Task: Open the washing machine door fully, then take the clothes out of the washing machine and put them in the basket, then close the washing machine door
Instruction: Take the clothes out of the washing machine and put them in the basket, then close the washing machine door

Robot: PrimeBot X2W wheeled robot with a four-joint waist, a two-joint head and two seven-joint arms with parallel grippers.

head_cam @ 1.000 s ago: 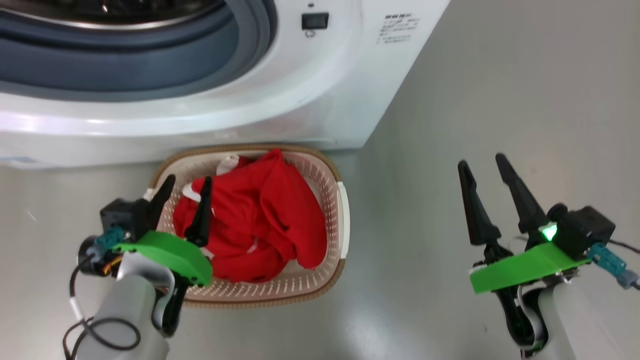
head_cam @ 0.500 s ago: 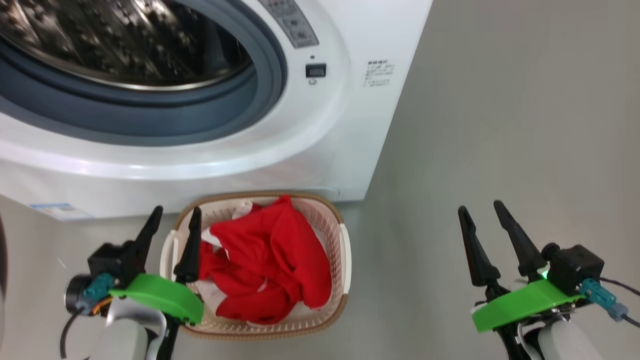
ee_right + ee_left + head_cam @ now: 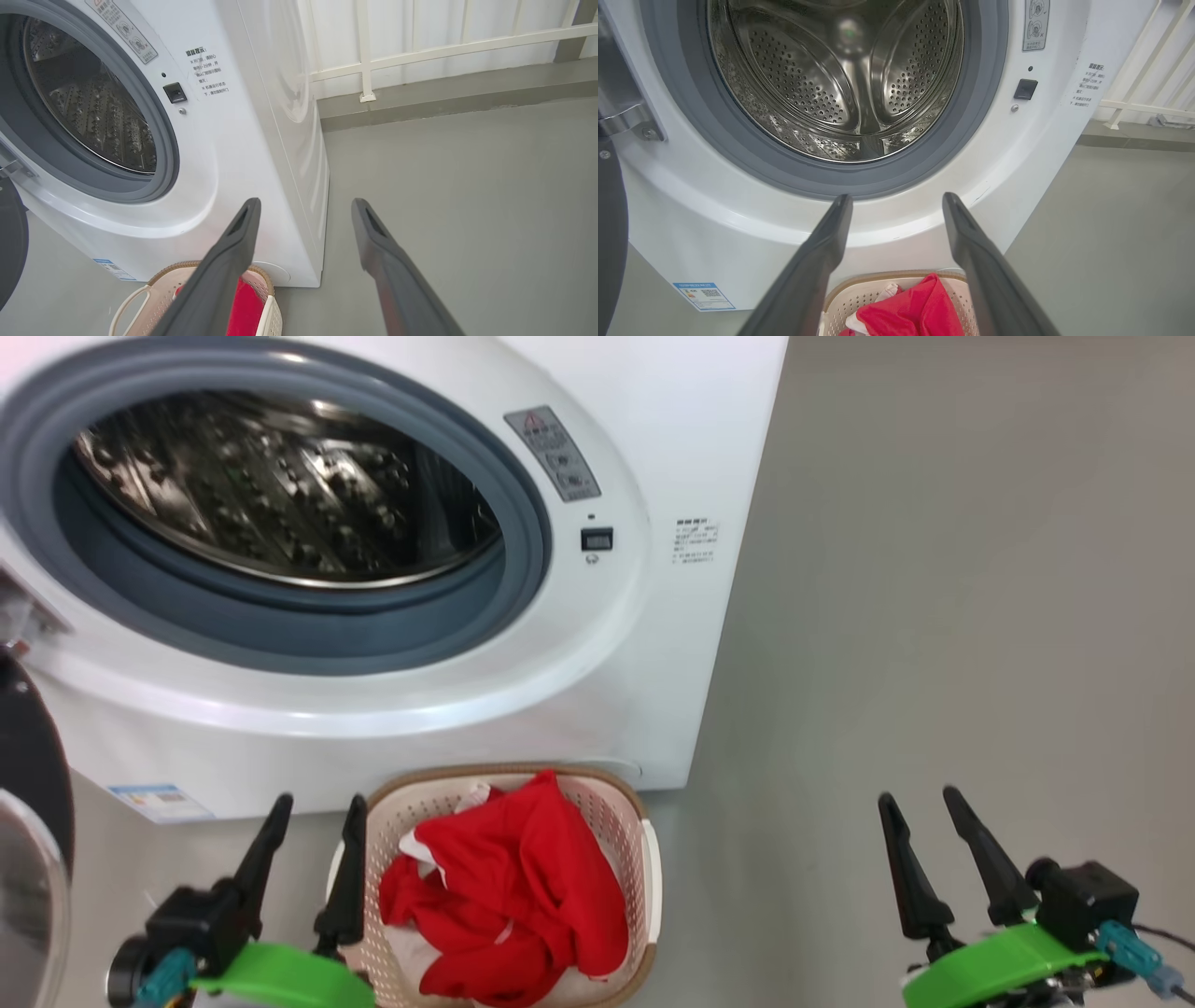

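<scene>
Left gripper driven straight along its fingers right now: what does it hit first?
Most likely the washing machine, at its white front or the grey gasket just under the drum opening. The left gripper is open and the basket sits below that line. Depth is unclear.

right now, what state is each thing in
washing machine door, open, swung to the left
washing machine, drum empty
basket, upright on the floor, filled
clothes, piled in the basket
left tool, open, empty
right tool, open, empty
</scene>
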